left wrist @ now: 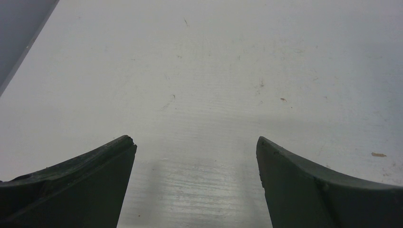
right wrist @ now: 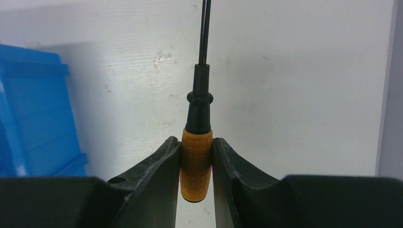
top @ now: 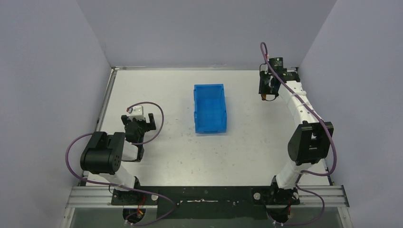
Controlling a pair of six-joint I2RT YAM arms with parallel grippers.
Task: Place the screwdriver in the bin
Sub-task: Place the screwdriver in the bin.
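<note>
Where the table (top: 256,156) nears its far right corner, well apart from the central bin (top: 209,108), the right gripper (right wrist: 196,142) pinches the screwdriver (right wrist: 196,164) by its orange handle, shaft pointing ahead. Left gripper (left wrist: 196,147) (idle near the left edge): jaws spread, holding nothing. Likely hazards: the grip sits low on the rounded handle, so the tool may pivot or slip in transit; the projecting shaft could strike the bin's wall and drop outside.

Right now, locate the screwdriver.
Right wrist view: the screwdriver is clamped in the right gripper, at the far right of the table, right of the bin.
</note>
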